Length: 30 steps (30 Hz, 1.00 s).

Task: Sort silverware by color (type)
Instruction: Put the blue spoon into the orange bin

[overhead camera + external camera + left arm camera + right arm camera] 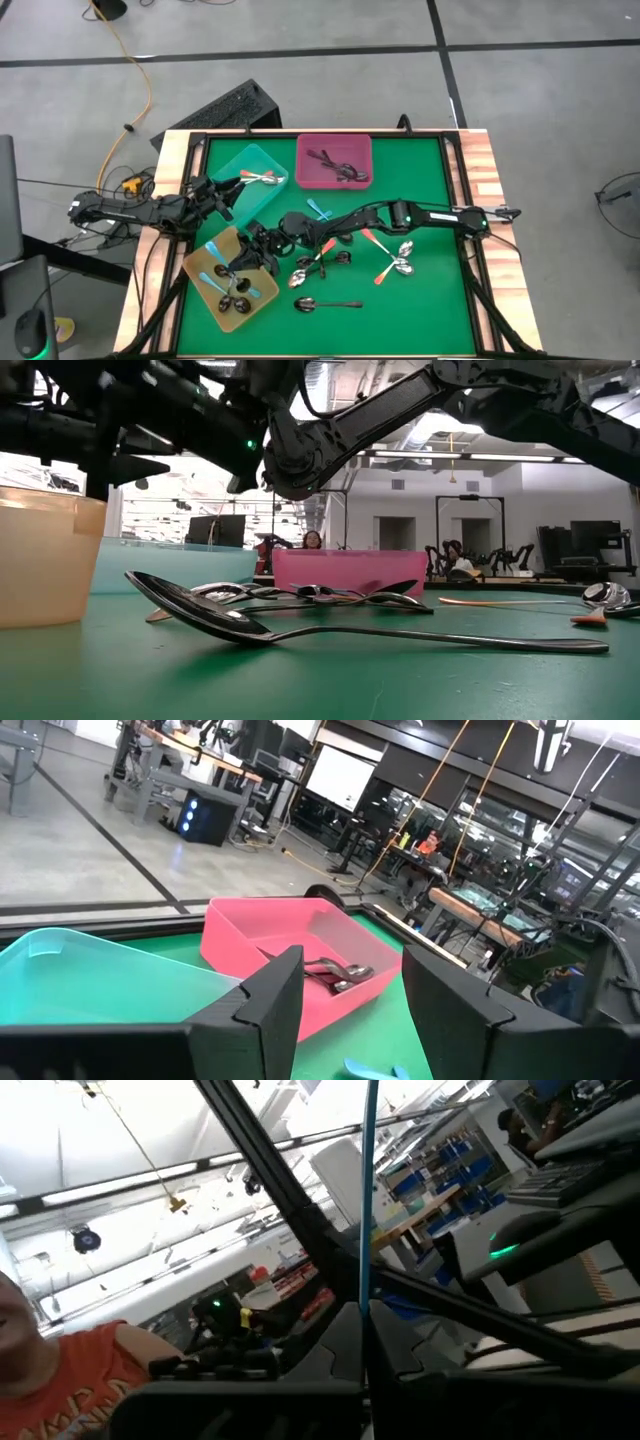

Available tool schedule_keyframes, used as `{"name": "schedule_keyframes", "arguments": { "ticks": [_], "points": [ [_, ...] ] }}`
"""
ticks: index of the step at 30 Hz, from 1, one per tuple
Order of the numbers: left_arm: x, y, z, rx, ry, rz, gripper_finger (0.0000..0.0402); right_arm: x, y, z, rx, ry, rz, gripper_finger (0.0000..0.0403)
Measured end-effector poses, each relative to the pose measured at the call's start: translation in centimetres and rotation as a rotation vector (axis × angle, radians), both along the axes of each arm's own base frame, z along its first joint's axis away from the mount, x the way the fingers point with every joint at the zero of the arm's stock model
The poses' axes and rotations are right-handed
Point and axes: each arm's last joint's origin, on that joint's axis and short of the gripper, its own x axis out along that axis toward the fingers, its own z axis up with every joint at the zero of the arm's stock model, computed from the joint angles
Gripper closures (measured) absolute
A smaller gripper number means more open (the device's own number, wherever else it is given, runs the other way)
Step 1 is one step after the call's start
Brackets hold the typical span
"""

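Over the yellow tray, right gripper jaws pinching a blue-handled spoon, no legible writing.

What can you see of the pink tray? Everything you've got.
The pink tray is a squarish, shallow plastic bin with raised walls and rounded corners, sitting flat at the far middle edge of the green table, right beside the teal tray. It holds only dark all-metal spoons, a small tangled pile towards one side of its floor. Neither gripper touches it. In the low view its front wall stands behind the loose spoons.
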Motion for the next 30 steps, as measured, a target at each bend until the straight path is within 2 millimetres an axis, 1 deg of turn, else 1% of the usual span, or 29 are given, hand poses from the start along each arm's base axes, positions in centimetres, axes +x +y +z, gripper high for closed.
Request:
{"name": "schedule_keyframes", "arguments": {
  "ticks": [4, 7, 9, 12, 14, 16, 22, 30],
  "points": [
    [0.0, 0.0, 0.0, 0.009, 0.009, 0.0, 0.0243, 0.5, -0.6, 1.8, -0.088, -0.015, 0.042, 0.0394],
    [0.0, 0.0, 0.0, 0.011, 0.011, 0.001, 0.0243, 1.0, 0.0, 2.8, -0.21, 0.013, 0.073, 0.0394],
    [0.0, 0.0, 0.0, 0.012, 0.012, 0.0, 0.0243, 1.3, 0.5, 3.1, -0.298, 0.031, 0.092, 0.0394],
    [0.0, 0.0, 0.0, 0.013, 0.013, 0.0, 0.0243, 1.3, 1.0, 2.4, -0.424, -0.01, 0.094, 0.0394],
    [0.0, 0.0, 0.0, 0.013, 0.014, 0.001, 0.0243, 1.2, 1.3, 2.1, -0.449, -0.034, 0.147, 0.0394],
    [0.0, 0.0, 0.0, 0.014, 0.015, 0.0, 0.0243, 1.3, 1.3, 1.7, -0.483, -0.048, 0.146, 0.0394],
    [0.0, 0.0, -0.1, 0.014, 0.018, 0.001, 0.0243, 1.4, 0.6, 1.3, -0.514, -0.06, 0.13, 0.0394],
    [0.0, 0.0, -0.1, 0.02, 0.024, 0.0, 0.0243, 1.3, -0.2, 1.2, -0.653, -0.226, 0.123, 0.0398]
  ]
}}
